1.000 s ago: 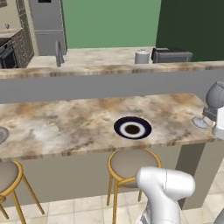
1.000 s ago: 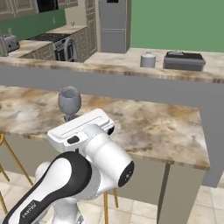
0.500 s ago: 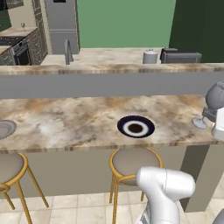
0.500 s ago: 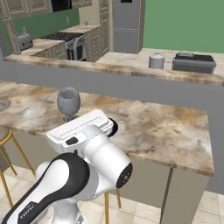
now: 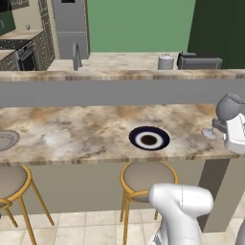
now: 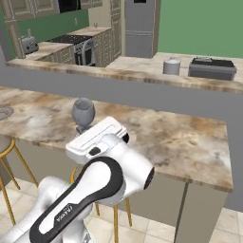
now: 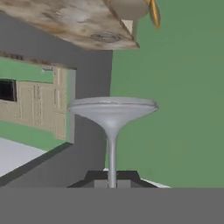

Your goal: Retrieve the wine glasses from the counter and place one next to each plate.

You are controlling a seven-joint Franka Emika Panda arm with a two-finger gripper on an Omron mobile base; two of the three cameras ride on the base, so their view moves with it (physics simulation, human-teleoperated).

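A grey-blue wine glass (image 5: pixel 229 107) hangs tilted over the right end of the bar top (image 5: pixel 72 129). My gripper (image 5: pixel 219 127) is shut on its thin stem (image 7: pixel 112 153). Its rounded bowl (image 6: pixel 83 111) rises just above my white hand. A dark plate (image 5: pixel 149 139) with a white ring lies mid-bar, well left of the glass. A grey plate (image 5: pixel 5 139) sits at the bar's far left edge. The counter (image 5: pixel 119 62) runs behind the raised ledge. A tiny stemmed shape (image 6: pixel 95 24) stands far back near the stove, too small to identify.
Two round stools (image 5: pixel 148 174) (image 5: pixel 9 181) stand under the bar's front edge. A raised grey ledge (image 5: pixel 119 88) backs the bar. A small pot (image 5: pixel 166 62), a black appliance (image 5: pixel 198 61) and a tap (image 5: pixel 76 55) stand on the counter behind.
The whole scene has slid slightly to the right in both base views, so the base has moved. The glass stays gripped in the same place relative to the hand.
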